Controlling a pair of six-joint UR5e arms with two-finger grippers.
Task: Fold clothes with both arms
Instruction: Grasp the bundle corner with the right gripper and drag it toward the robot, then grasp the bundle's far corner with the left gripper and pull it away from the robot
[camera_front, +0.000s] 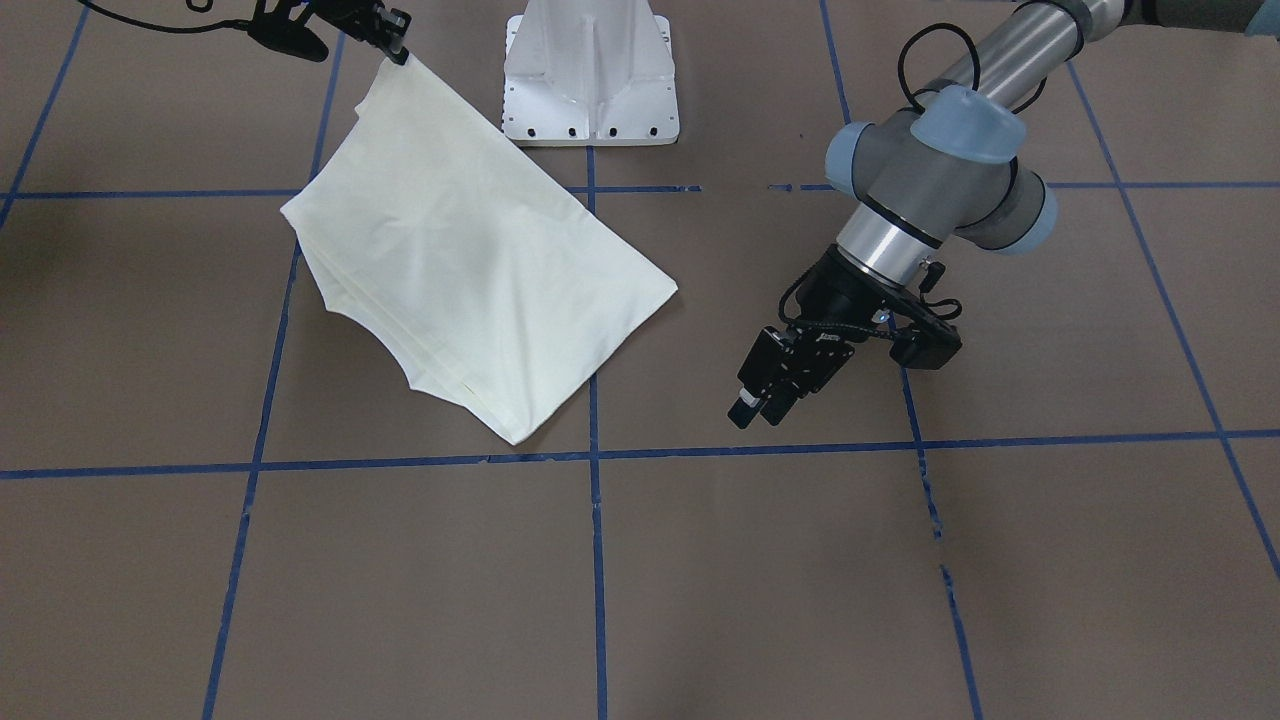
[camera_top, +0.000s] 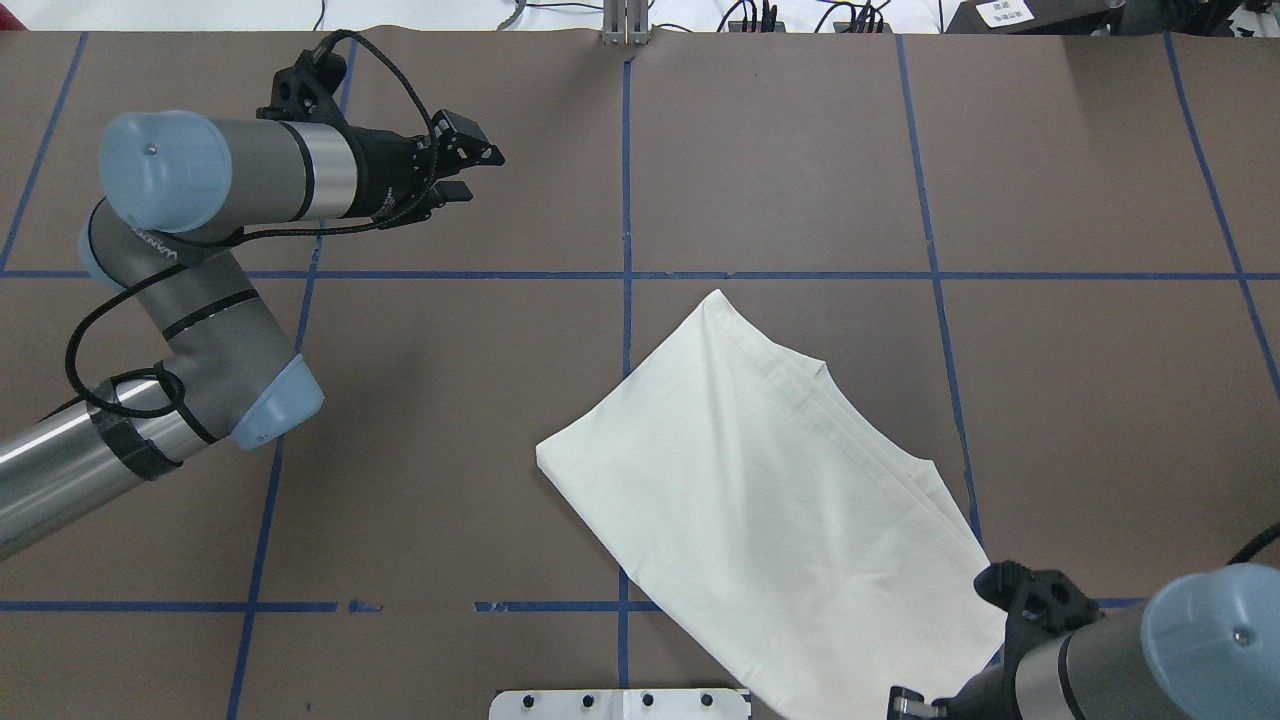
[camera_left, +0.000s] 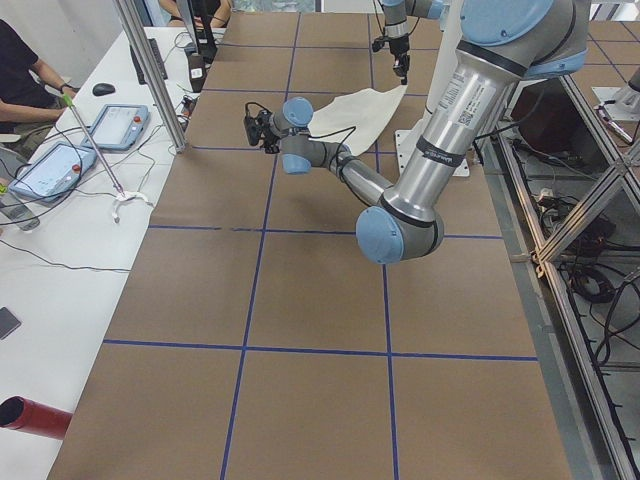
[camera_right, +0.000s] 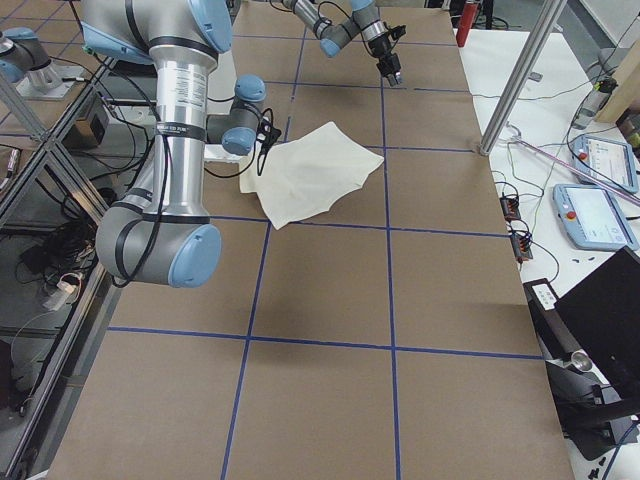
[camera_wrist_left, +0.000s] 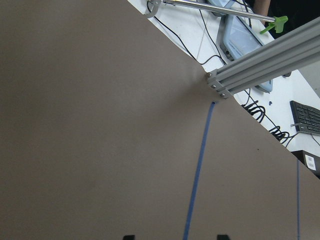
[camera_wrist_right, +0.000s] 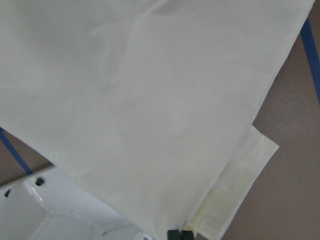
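Observation:
The clothes are one cream shirt (camera_front: 470, 270), folded and showing its plain side, lying on the brown table (camera_top: 800, 150) just in front of the robot's base. One corner is raised off the table. My right gripper (camera_front: 398, 50) is shut on that corner, and in the right wrist view its fingertips (camera_wrist_right: 179, 234) pinch the cloth edge (camera_wrist_right: 150, 100). My left gripper (camera_front: 758, 410) hovers open over bare table, well apart from the shirt (camera_top: 760, 480). The left wrist view shows its two fingertips (camera_wrist_left: 129, 236) spread with nothing between them.
The white pedestal base (camera_front: 590, 80) stands beside the lifted corner. Blue tape lines (camera_front: 596, 560) grid the table. An aluminium post (camera_wrist_left: 260, 65) stands at the far edge. Beyond it is a white desk (camera_left: 70, 220) with tablets and cables, where a person (camera_left: 20, 60) sits.

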